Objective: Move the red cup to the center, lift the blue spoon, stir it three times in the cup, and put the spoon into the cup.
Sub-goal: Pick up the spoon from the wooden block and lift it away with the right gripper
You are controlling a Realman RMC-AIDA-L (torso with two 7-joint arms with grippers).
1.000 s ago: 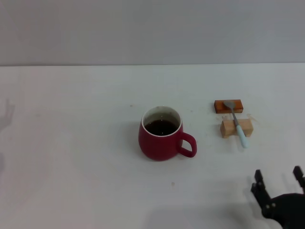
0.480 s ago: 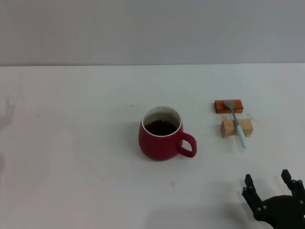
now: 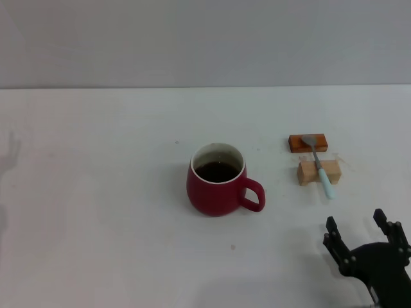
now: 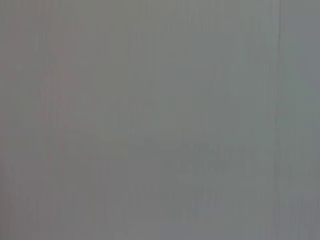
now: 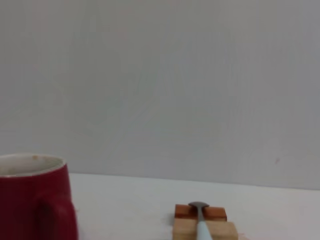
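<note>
The red cup (image 3: 218,180) stands upright near the middle of the white table, handle toward the right, dark liquid inside. It also shows in the right wrist view (image 5: 35,197). The blue spoon (image 3: 319,165) lies to its right across two small blocks, silver bowl on the orange-brown block (image 3: 307,142), pale handle over the wooden block (image 3: 318,172). The spoon also shows in the right wrist view (image 5: 201,222). My right gripper (image 3: 358,232) is open and empty, low at the near right, in front of the spoon. The left gripper is out of view.
The white table (image 3: 96,192) ends at a grey wall at the back. The left wrist view shows only plain grey.
My right gripper dipped toward the near edge, then came back up a little and shifted slightly left. The cup and the spoon have not moved.
</note>
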